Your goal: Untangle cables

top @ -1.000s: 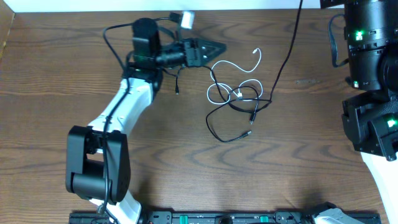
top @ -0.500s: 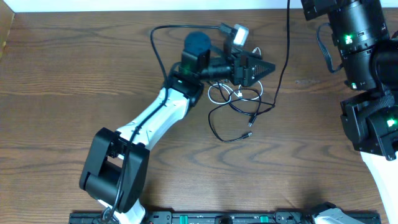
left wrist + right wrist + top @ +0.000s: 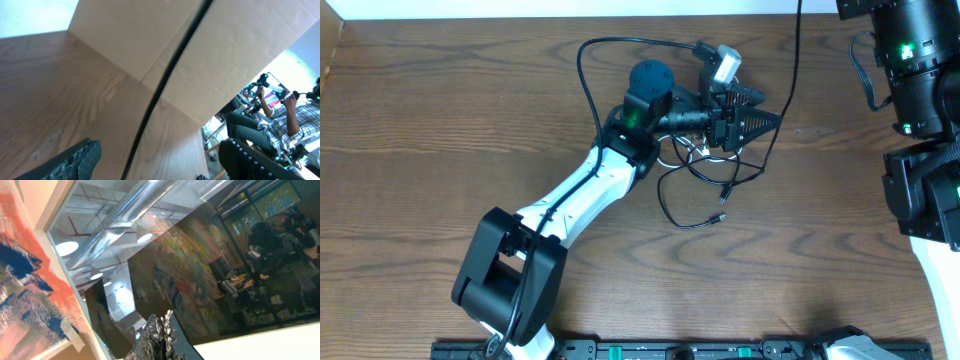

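The cables (image 3: 705,168) lie tangled at the table's middle. A thin black cord loops toward the front (image 3: 665,205) and ends in a small plug (image 3: 721,216). The white cord is mostly hidden under my left arm; a bit shows (image 3: 672,155). My left gripper (image 3: 760,112) is open and empty, hovering above the tangle's far right side and pointing right. In the left wrist view its fingers (image 3: 160,147) are wide apart with a black wire (image 3: 165,90) hanging in the air in front of them. My right gripper (image 3: 164,330) is shut on a black cable, holding it up, pointing away from the table.
The raised black cable (image 3: 785,80) runs from my right gripper down to the tangle. The right arm (image 3: 915,60) stands at the far right. A cardboard wall (image 3: 210,45) borders the table's edge.
My left arm has swung right from beside the tangle to above it, and the gripper now reaches past its far right side. The raised black cable has swung a little.
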